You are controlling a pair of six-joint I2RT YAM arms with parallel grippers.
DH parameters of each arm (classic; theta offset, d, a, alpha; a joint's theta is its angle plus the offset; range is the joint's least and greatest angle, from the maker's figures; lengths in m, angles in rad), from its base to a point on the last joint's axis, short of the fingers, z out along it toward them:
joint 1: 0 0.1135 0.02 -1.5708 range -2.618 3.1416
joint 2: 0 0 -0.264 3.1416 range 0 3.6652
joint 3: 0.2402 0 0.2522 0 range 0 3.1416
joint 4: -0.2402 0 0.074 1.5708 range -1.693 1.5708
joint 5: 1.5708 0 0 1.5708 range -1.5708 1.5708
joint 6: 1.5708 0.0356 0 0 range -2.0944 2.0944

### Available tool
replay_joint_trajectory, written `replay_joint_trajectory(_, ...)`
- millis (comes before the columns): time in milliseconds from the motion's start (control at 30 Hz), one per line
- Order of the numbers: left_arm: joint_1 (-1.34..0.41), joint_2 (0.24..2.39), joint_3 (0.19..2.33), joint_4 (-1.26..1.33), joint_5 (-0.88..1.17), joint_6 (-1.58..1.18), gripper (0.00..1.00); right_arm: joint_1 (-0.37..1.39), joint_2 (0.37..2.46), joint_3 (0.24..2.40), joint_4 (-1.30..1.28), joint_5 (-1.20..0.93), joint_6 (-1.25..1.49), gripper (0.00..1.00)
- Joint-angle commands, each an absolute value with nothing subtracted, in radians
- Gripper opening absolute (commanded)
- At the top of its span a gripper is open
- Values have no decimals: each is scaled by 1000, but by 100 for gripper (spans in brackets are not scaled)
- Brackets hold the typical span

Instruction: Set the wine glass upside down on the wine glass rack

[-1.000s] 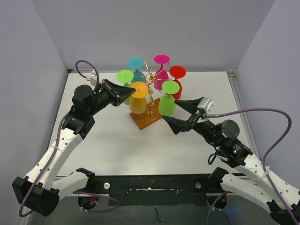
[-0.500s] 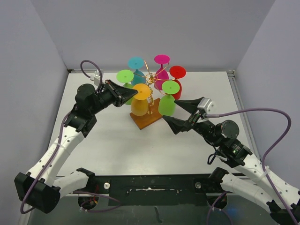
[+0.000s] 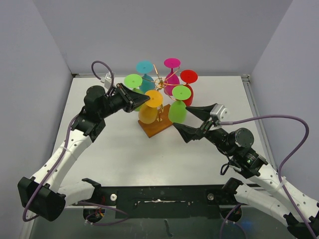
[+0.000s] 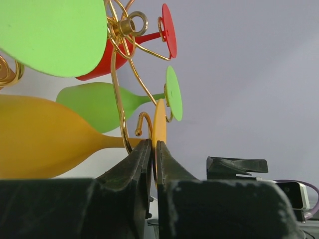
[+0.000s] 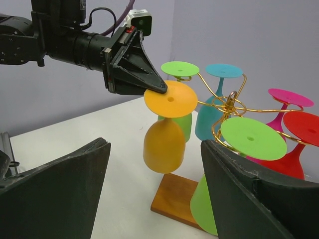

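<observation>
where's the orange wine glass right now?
Top view, centre-left: the orange wine glass is upside down at the front-left arm of the wine glass rack, foot rim pinched by the left gripper, near green glass to its right.

Above the white table [image 3: 114, 149]
Teal glass [image 3: 144, 67], magenta glass [image 3: 172, 63], red glass [image 3: 188, 76], left green glass [image 3: 133, 80] and right green glass [image 3: 181, 92] hung inverted (feet uppermost).

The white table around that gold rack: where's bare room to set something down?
Bare tabletop lies between the rack's brown wooden base and the arm mounts, and right of the red wine glass. Crowded: the gold wire rack, with the left gripper shut on the orange wine glass's foot and the open right gripper close beside.
</observation>
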State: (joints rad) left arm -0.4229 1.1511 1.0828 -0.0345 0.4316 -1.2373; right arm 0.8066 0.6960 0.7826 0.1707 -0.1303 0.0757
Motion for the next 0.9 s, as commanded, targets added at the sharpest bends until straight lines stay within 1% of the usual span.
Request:
replay_joint_trajectory(0,-428,1154,1150,-35,465,-1190,8,812,679,779,219,-109,81,75)
replay_joint_trajectory(67,-428,1158,1156,-44,488,-1184,13,813,678,778,219,-109,82,75)
replay_joint_trajectory(167,-428,1165,1164,-54,522,-1174,17,813,674,777,218,-106,82,75)
replay_joint_trajectory(633,-426,1186,1190,-116,651,-1117,28,814,672,776,220,-97,82,76)
replay_joint_trajectory(867,-425,1174,1178,-159,700,-1064,37,813,669,775,212,-84,98,76)
